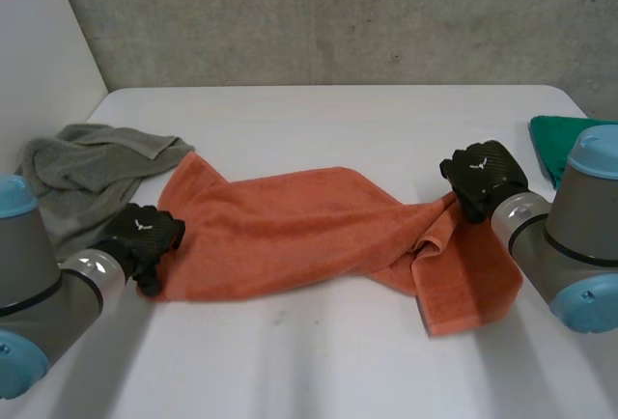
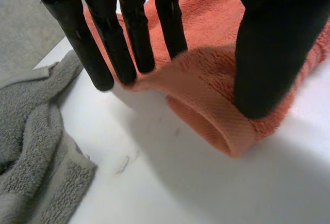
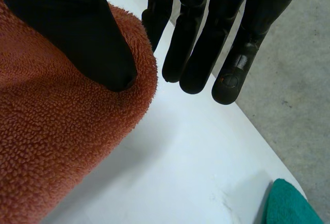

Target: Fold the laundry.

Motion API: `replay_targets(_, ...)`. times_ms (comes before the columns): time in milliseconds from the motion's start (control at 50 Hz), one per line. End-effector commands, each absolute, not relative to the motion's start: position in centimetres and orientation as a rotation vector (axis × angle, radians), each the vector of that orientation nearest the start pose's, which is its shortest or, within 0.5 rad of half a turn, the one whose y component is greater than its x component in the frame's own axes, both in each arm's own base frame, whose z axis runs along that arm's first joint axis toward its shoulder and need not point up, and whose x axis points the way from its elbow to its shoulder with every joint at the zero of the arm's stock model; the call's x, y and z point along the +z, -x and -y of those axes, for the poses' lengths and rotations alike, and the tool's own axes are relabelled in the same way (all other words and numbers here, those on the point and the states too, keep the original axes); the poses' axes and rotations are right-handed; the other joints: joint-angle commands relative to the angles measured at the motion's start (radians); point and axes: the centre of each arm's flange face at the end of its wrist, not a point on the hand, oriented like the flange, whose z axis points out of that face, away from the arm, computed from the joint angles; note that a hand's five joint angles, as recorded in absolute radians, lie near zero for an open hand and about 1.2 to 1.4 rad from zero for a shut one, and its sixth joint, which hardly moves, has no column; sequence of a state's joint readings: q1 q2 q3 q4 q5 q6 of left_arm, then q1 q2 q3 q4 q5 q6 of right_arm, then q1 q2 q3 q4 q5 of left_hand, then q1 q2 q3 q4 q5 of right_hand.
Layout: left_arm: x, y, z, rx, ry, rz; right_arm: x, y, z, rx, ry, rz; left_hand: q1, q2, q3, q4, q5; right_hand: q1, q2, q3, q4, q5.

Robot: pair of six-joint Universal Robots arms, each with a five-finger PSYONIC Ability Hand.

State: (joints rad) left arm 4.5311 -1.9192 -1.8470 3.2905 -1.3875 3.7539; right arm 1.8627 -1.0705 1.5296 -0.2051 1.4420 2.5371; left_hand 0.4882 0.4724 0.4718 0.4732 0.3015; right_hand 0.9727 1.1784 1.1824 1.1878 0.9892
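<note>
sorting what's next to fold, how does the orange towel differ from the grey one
The orange towel is stretched across the middle of the table; the grey towel lies crumpled at the left edge. The orange towel is pinched by the left hand and right hand at opposite ends; the grey towel lies free. Both are terry cloth, neither folded yet.

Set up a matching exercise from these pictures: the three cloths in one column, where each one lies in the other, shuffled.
Things:
1. orange towel
2. grey towel
3. green cloth

Places:
A. at the right edge of the table
B. crumpled at the left edge
C. stretched across the middle

Pairs: 1-C, 2-B, 3-A.
</note>
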Motion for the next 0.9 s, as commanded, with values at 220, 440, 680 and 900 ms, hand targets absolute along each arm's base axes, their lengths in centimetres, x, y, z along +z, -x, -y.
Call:
replay_targets(220,17.2,20.0,26.2,-1.611,-1.160,-2.322,21.0,-23.6,29.4,-1.859,1.275,-2.295,0.908,0.924,0.924,0.923,0.920,0.424,0.218,0.214,0.209,0.233)
replay_targets(440,31.6,19.0,22.5,-2.219,-0.806,-2.022,31.4,-23.2,26.5,-1.997,1.339,-2.099,0.908,0.924,0.924,0.923,0.920,0.424,0.218,0.214,0.209,0.233)
replay_targets(680,32.7,18.9,21.8,-2.230,-0.759,-2.096,34.7,-22.1,27.8,-1.998,1.453,-2.076,0.908,0.924,0.924,0.923,0.920,0.424,0.218,0.214,0.209,0.233)
replay_targets(900,23.2,20.9,30.3,-1.893,-0.824,-2.427,26.0,-24.4,36.9,-1.843,1.571,-2.146,0.908,0.924,0.924,0.923,0.920,0.424,0.218,0.214,0.209,0.233)
